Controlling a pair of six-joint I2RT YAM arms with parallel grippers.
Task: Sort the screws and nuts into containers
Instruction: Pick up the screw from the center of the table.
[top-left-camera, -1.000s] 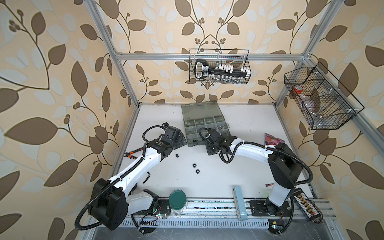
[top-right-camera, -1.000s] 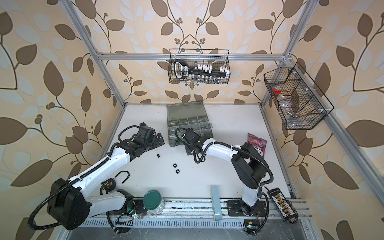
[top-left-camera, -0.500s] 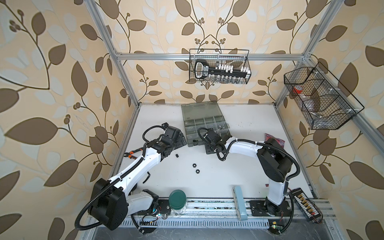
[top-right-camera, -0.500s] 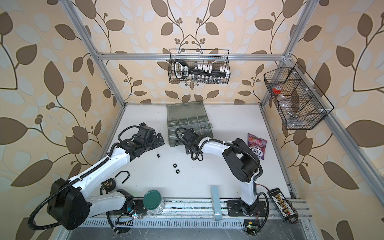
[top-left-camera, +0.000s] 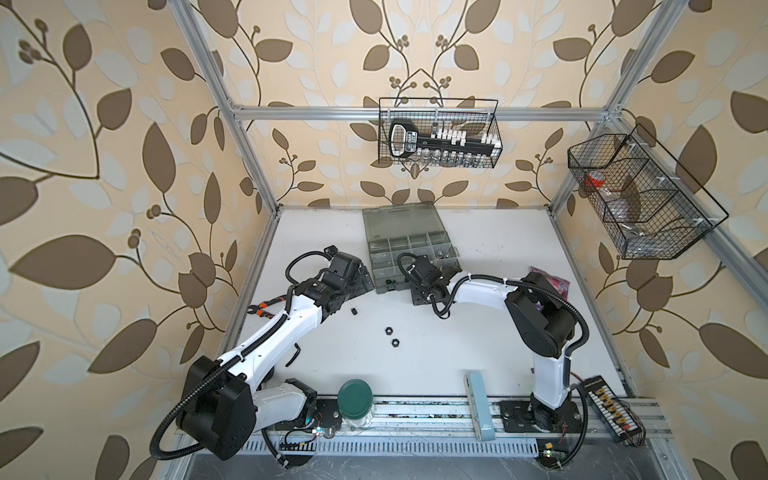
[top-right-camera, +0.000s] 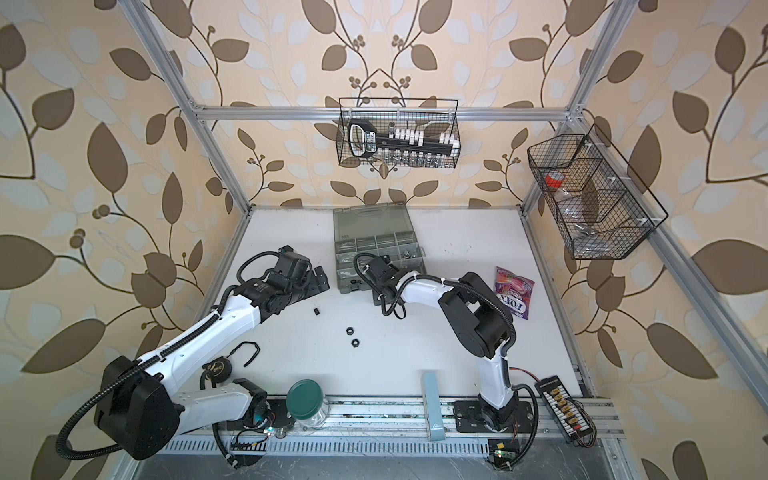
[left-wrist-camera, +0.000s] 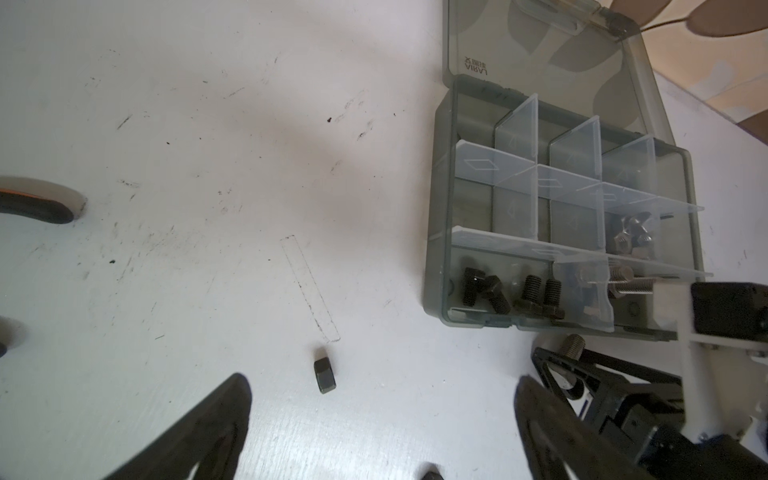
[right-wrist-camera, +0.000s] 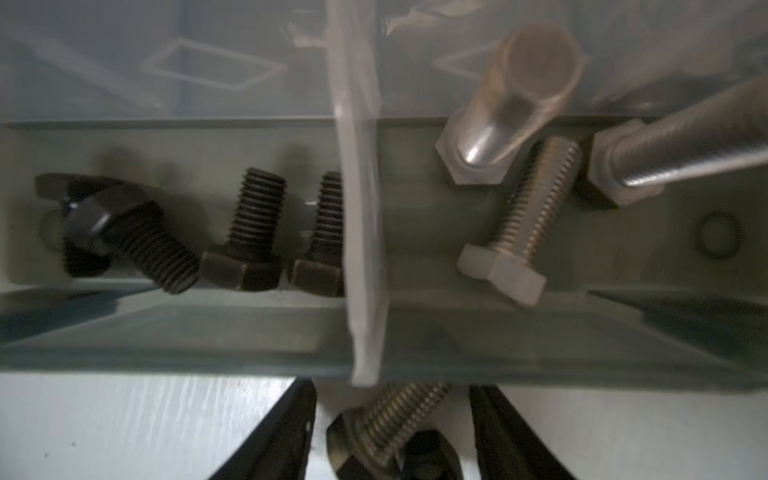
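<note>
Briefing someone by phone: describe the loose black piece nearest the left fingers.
Find the grey organizer case on the white table. Off its near corner on the left arm's side sits one black hex piece; unlike the two flat nuts nearby, it shows no hole.

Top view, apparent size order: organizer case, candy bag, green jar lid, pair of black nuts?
1. organizer case
2. candy bag and green jar lid: about alike, lid nearer the camera, so unranked
3. black nuts, alike

Beige wallpaper (top-left-camera: 124, 166) printed with brown and pale leaves covers the walls, edged by aluminium bars (top-left-camera: 311, 112). Below lies a scuffed white desk (top-left-camera: 498, 249) in even light. Black wire baskets (top-left-camera: 665, 232) hang on the walls.
</note>
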